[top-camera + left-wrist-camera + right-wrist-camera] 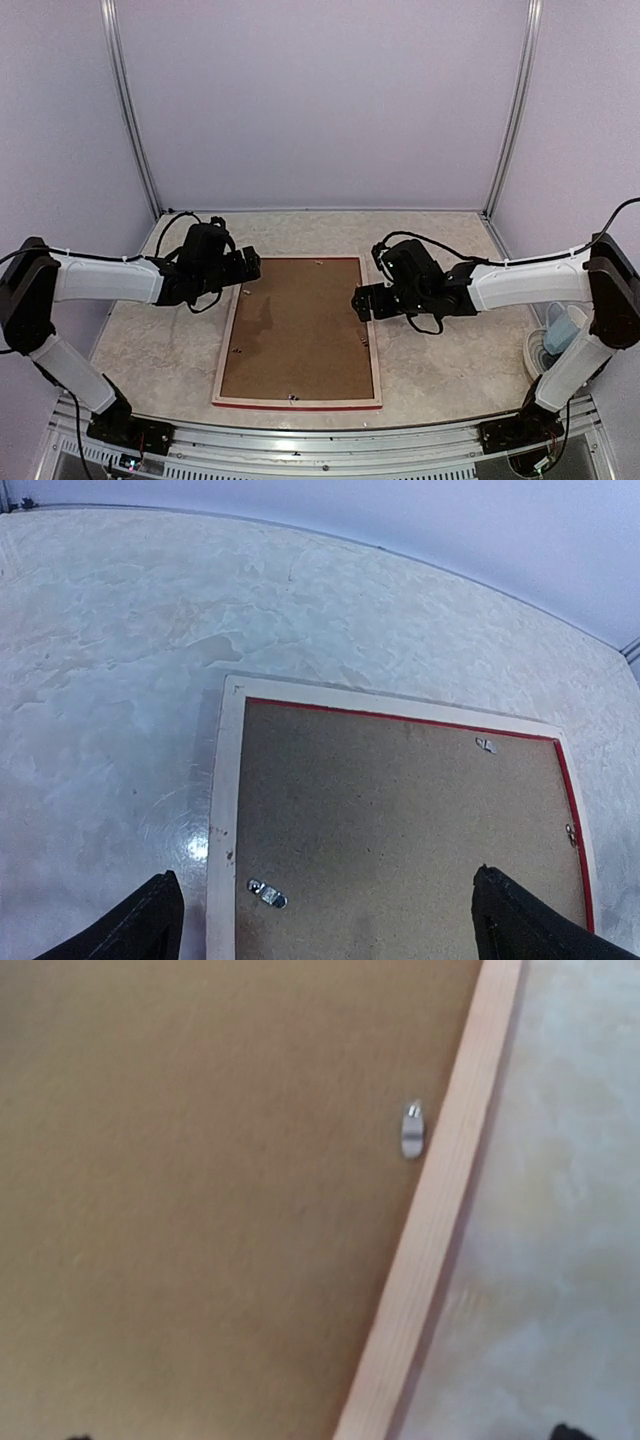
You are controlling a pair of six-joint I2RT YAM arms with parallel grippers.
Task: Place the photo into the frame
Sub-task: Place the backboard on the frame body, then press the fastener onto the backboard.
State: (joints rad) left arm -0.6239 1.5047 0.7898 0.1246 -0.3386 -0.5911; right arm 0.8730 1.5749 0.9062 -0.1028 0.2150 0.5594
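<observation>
Inspecting, I found the thin pale-wood rectangular frame (296, 403) lying lengthwise away from me, between left gripper (250, 268) and right gripper (362, 302), both open, empty.

marbled table (440, 370), frame (300, 402) face down

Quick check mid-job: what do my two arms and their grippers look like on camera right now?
Both arms match: white tubular links joined by chunky black joint housings, the left arm and right arm alike. Thin black cables loop over each wrist. The left gripper and right gripper are black, with blunt dark fingers. No markings are readable.
</observation>
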